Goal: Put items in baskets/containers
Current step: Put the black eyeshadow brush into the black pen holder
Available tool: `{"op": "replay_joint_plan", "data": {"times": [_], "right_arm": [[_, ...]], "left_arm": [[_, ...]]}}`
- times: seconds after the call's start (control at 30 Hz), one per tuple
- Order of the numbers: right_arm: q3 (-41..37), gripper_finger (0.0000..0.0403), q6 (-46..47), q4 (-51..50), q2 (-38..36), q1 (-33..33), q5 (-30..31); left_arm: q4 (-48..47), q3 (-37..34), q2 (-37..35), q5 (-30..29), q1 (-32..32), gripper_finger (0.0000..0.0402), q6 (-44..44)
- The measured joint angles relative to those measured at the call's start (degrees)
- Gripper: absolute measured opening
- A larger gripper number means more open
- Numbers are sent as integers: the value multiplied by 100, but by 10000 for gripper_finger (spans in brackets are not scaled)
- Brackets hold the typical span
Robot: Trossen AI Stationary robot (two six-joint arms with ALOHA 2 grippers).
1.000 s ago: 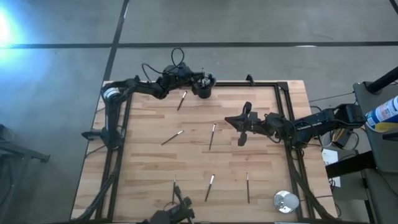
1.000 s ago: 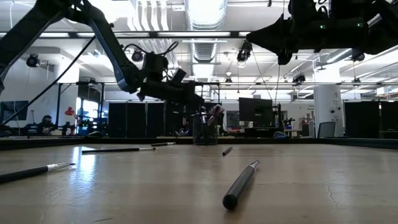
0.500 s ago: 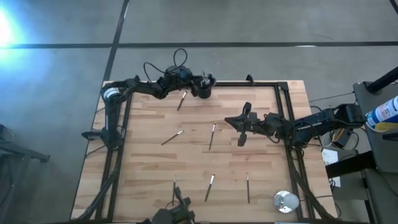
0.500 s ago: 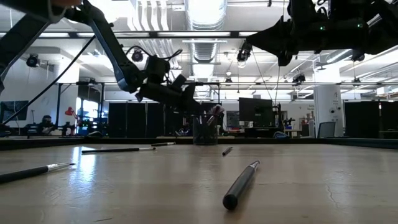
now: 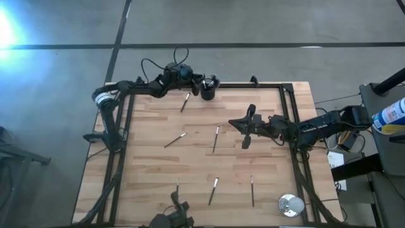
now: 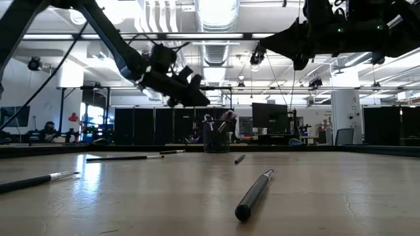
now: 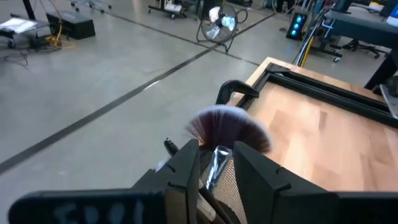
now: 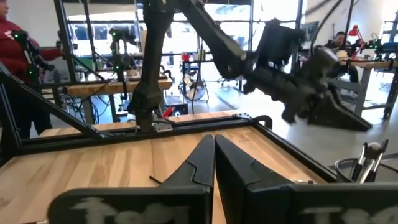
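The black mesh cup stands at the table's far edge with several brushes upright in it, among them a fan-headed brush. The cup also shows in the low view. My left gripper hovers open just left of and above the cup's rim, touching nothing. My right gripper is shut and empty, held above the table right of centre. Loose brushes lie flat on the wood: one near the cup, two mid-table, and three by the near edge.
A round silver disc lies at the near right corner. A black metal frame runs along the table's edges. In the low view one brush lies close to the camera. Bare wood spreads between the scattered brushes.
My left gripper has shifted only slightly and is still by the cup's mouth. The brushes in the cup stay upright. My right arm has kept still.
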Motion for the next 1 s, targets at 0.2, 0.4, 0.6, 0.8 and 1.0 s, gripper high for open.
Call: {"op": "replay_joint_plan", "data": {"times": [0.2,0.4,0.6,0.8,1.0], "right_arm": [[0,8,164,-347,0,0,-9],[-27,8,116,-640,1,-7,-48],[-210,8,-393,-493,352,-42,-1397],[-147,8,-474,-146,722,-56,-1557],[-34,8,-574,-141,1033,-55,-1558]], "left_arm": [[-1718,0,-917,-3,-51,92,70],[-3846,-2,-1832,-235,-557,76,159],[-5229,-357,-2347,-1253,-1768,20,-127],[-5592,-1027,-2428,-1504,-2861,6,-1545],[-5674,-1451,-2341,-1837,-3501,33,-2891]]}}
